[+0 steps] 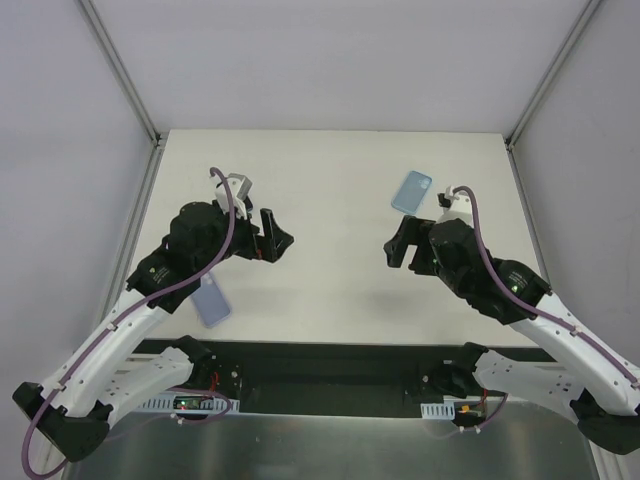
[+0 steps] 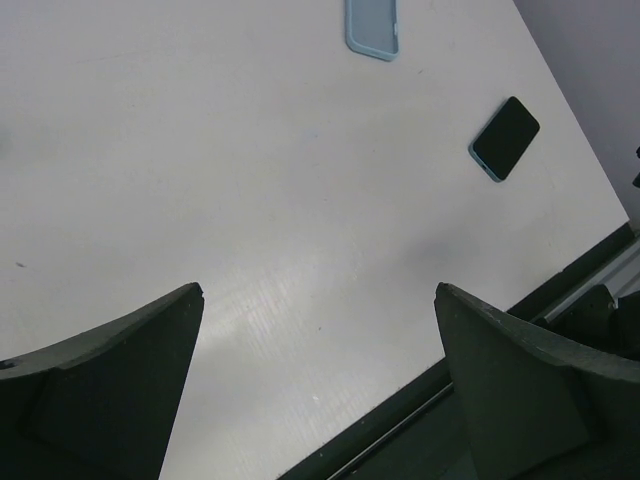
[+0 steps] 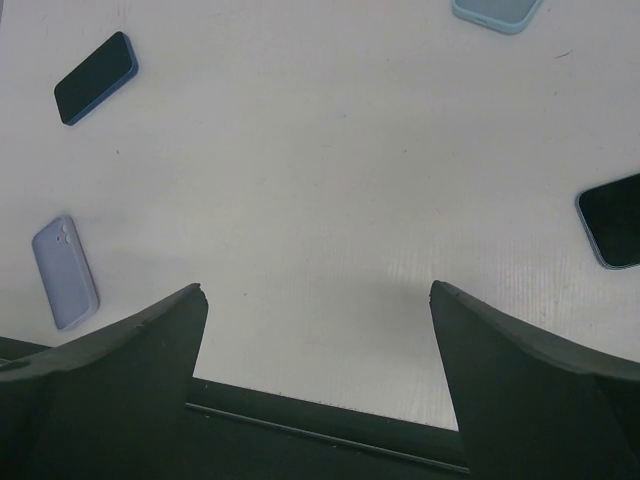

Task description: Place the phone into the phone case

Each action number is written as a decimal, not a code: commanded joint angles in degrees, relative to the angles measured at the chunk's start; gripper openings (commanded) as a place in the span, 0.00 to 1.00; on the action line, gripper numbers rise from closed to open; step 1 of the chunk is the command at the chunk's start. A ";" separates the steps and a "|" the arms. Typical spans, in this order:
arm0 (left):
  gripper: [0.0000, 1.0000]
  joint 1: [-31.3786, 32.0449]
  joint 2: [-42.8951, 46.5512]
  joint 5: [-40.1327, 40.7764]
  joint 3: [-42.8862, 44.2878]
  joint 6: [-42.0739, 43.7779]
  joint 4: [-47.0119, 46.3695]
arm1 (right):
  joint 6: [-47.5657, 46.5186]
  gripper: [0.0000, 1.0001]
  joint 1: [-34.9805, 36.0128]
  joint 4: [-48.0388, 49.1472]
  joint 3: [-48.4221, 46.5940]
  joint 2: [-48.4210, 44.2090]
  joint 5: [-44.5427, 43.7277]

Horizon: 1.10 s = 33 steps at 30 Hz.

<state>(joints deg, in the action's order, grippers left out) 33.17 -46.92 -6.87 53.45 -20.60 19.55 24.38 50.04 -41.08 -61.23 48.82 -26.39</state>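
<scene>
A lavender phone (image 1: 212, 301) case lies near the table's front left edge, beside my left arm; it also shows in the right wrist view (image 3: 65, 272). The phone case (image 1: 411, 192), a light blue shell, lies open side up at the back right; it also shows in the left wrist view (image 2: 372, 27) and in the right wrist view (image 3: 495, 12). My left gripper (image 1: 277, 238) (image 2: 318, 288) is open and empty above the table's middle left. My right gripper (image 1: 395, 250) (image 3: 318, 287) is open and empty, in front of the case.
Two dark slabs with light blue rims lie on the white table (image 1: 330, 170): one on the left (image 3: 96, 77), one on the right near the front edge (image 3: 612, 222) (image 2: 505, 137). My arms hide both in the top view. A dark rail (image 3: 330, 435) runs along the front edge.
</scene>
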 commanded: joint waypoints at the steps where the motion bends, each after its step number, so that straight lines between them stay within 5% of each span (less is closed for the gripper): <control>1: 0.99 0.05 -2.12 4.84 0.69 -0.40 0.48 | 0.67 0.96 0.23 -1.02 -0.20 -0.83 -2.00; 5: 0.99 -1.26 -7.56 14.59 1.74 -5.23 4.52 | 0.75 0.96 0.23 -1.11 0.32 -0.92 -1.91; 12: 0.97 -19.43 -13.46 14.85 -0.79 -18.23 14.36 | 0.84 0.96 0.23 -2.33 0.85 -0.22 -0.59; 16: 0.92 -23.31 -13.73 20.13 -5.01 -26.66 15.95 | 0.06 0.96 0.23 -3.13 1.29 -0.47 -0.33; 33: 0.63 -25.26 -34.81 17.59 -7.14 -34.25 15.69 | -0.39 0.96 0.23 -4.09 4.28 -6.28 -0.33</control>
<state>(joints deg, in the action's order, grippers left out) 8.51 -79.22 10.70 46.02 -53.43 33.98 24.38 50.04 -44.23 -57.43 43.88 -26.35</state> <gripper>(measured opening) 0.662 0.960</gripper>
